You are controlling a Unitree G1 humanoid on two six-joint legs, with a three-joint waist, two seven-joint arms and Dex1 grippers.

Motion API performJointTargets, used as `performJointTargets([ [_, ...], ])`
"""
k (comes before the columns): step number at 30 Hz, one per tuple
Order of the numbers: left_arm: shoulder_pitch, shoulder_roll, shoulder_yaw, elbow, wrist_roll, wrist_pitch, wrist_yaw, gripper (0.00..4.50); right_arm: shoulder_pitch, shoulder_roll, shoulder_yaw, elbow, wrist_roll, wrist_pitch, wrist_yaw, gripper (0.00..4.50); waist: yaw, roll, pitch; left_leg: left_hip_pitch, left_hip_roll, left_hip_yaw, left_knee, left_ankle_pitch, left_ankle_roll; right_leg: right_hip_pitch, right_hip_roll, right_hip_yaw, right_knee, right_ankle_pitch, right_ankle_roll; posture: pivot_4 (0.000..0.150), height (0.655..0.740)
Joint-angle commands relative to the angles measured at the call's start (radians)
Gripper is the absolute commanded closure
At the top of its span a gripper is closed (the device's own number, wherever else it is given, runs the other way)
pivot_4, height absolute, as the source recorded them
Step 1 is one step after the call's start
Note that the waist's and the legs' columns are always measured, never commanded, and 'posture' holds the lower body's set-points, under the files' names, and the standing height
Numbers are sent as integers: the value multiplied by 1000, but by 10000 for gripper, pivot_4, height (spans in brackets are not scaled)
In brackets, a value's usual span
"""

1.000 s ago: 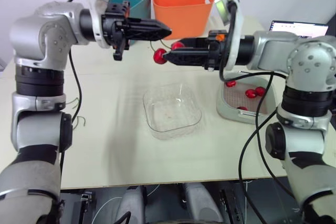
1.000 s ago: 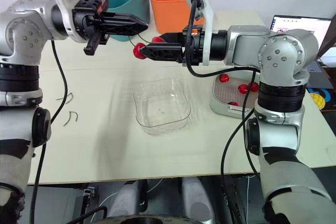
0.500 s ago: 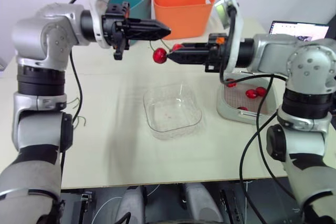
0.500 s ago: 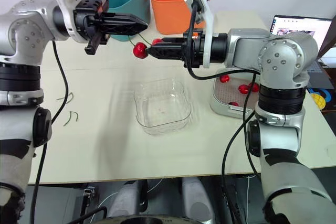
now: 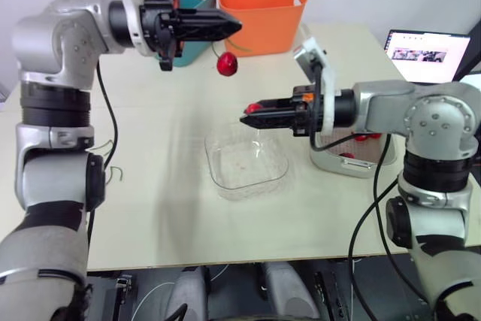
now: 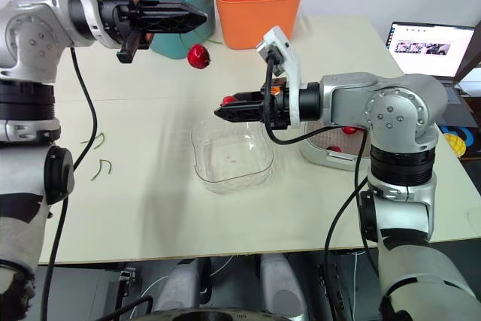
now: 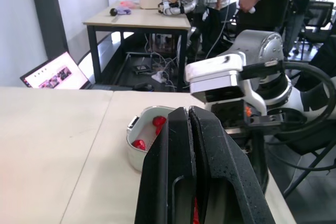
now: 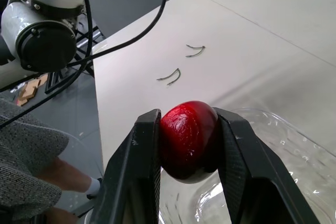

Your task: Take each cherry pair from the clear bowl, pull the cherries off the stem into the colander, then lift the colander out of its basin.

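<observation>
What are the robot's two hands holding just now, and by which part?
The right gripper pinches a cherry by its sides. The left gripper, shut, holds a stem by its upper end; another cherry dangles from it.

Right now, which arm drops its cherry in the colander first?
Right: right gripper clamps the loose cherry, nearer the colander; left gripper's hanging cherry is undetached and farther away.

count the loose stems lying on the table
2. A near stem and a far stem lie side by side on the table at the robot's left; others may be hidden.
</observation>
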Motion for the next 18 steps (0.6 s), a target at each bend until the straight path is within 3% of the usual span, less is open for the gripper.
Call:
performJointTargets([
  [1,22,16,-15,-36,31,-44,-15,45000,-20,-73,-70,-15,-3,-44,10,31879,1,0,0,0,0,0,0,0,0,0,0,0,0,0,0,1500,7400],
  [6,115,7,-69,-55,117,-130,7,45000,21,-273,-98,53,-135,-188,43,31879,6,0,0,0,0,0,0,0,0,1,-1,0,-1,0,0,1500,7400],
  [10,173,-16,-67,-88,116,-134,29,45000,190,-496,-16,78,-284,-318,143,31879,15,-1,0,0,0,1,0,0,0,1,-1,0,-2,-1,-1,1500,7400],
  [18,208,-27,-89,-105,133,-152,14,45000,373,-552,40,99,-406,-436,191,31879,-3,0,0,2,0,3,0,0,0,0,0,3,0,-2,-1,1500,7400],
])
